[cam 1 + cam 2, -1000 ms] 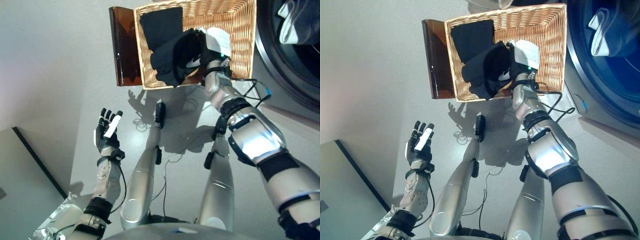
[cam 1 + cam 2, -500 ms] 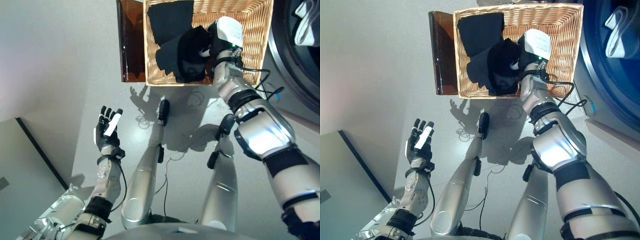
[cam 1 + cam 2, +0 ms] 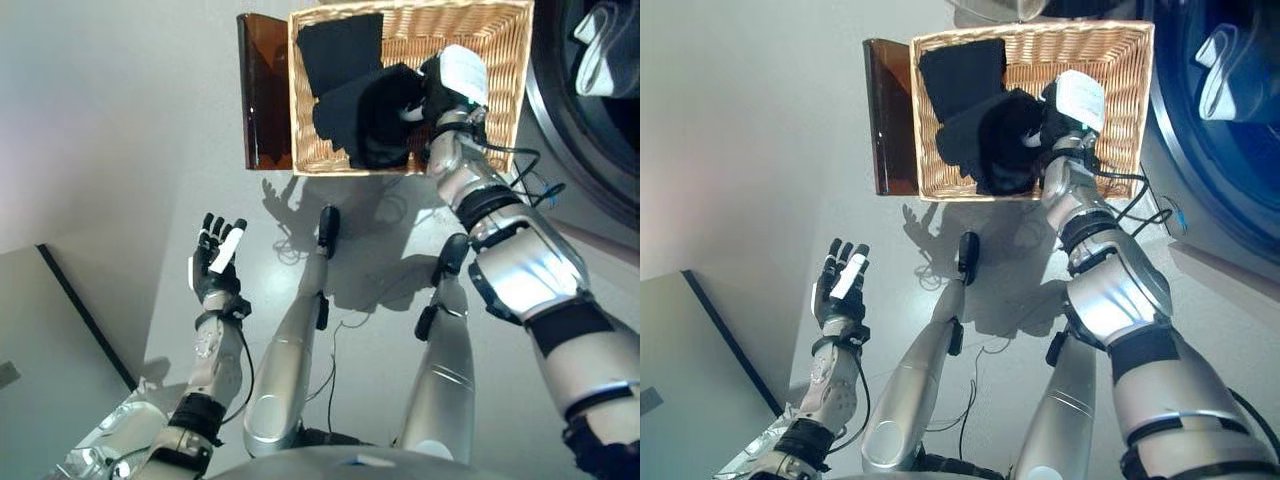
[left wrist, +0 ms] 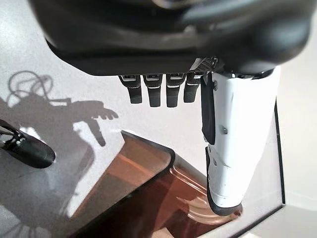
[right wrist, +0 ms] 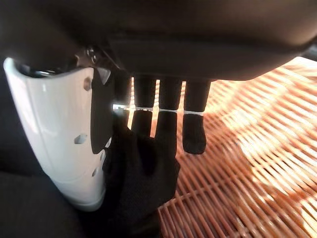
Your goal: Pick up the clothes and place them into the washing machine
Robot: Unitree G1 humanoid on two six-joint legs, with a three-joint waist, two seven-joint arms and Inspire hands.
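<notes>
A wicker basket (image 3: 300, 120) holds black clothes: one flat piece (image 3: 340, 50) at the back and a bunched black garment (image 3: 365, 120) in front. My right hand (image 3: 452, 82) is inside the basket against the bunched garment. In the right wrist view its fingers (image 5: 168, 124) and white-covered thumb (image 5: 59, 144) are curled round a fold of the black cloth (image 5: 141, 178), over the basket's weave (image 5: 247, 163). My left hand (image 3: 215, 265) is open and empty, held up at the lower left, away from the basket.
The basket rests on a dark brown box (image 3: 265, 90), which also shows in the left wrist view (image 4: 148, 198). The washing machine's round opening (image 3: 580, 140) is to the right of the basket, with a light cloth (image 3: 600, 45) inside it. Grey floor lies below.
The camera has shifted a little. My right hand stays in the basket and the black garment has bunched closer round it. My left hand has not moved.
</notes>
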